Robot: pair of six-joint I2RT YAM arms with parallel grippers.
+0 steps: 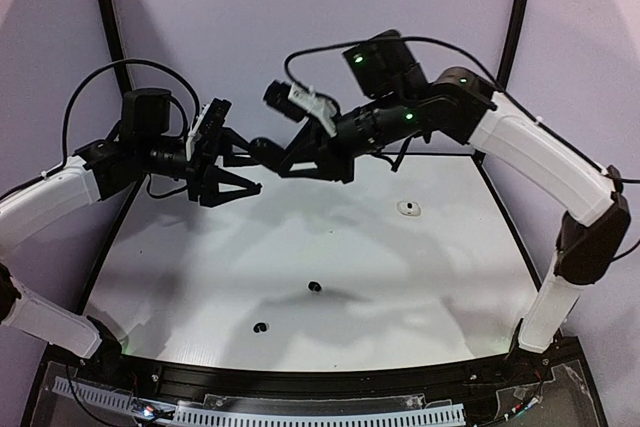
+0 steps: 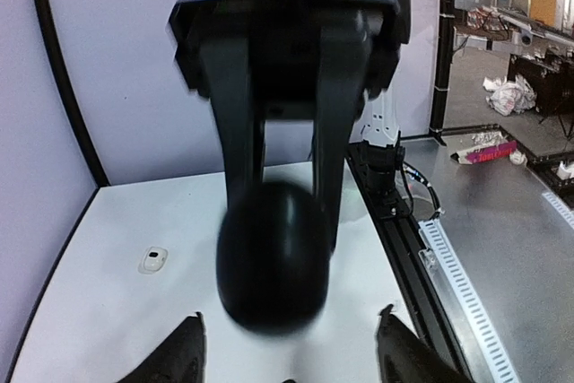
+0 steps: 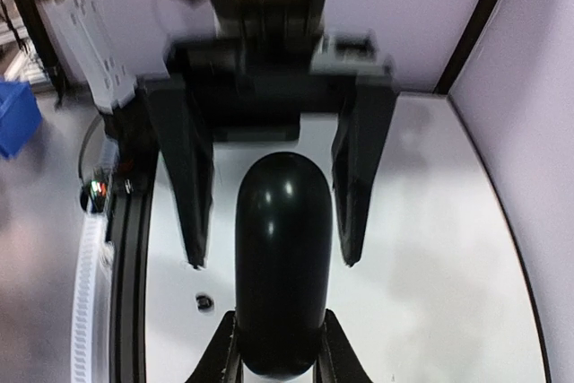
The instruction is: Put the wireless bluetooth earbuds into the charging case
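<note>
Clamping the black charging case (image 3: pixel 282 248) between its two fingers, my right gripper (image 3: pixel 280 343) grips the near end of it at the bottom centre of the right wrist view. The smooth oval shell points away up the frame. My left gripper (image 2: pixel 289 318) faces it from the opposite side with its jaws spread wide. In the right wrist view its dark fingers stand on either side of the case's far end, apart from it. In the left wrist view only its fingertips show at the bottom edge, with the case hanging just above the gap between them.

From the top view, the two grippers meet in the air in the upper middle of the frame, over the far part of the white table (image 1: pixel 400 287). Down on that table, one black earbud (image 1: pixel 314 287) lies at lower centre, well apart from the case. A second black earbud (image 1: pixel 261 327) lies below and left of the first. A small white item (image 1: pixel 408 209) sits right of centre; it is too small for me to tell whether it is an earbud or a case. My left arm (image 1: pixel 50 202) reaches in from the left edge and my right arm (image 1: pixel 530 152) from the right.
</note>
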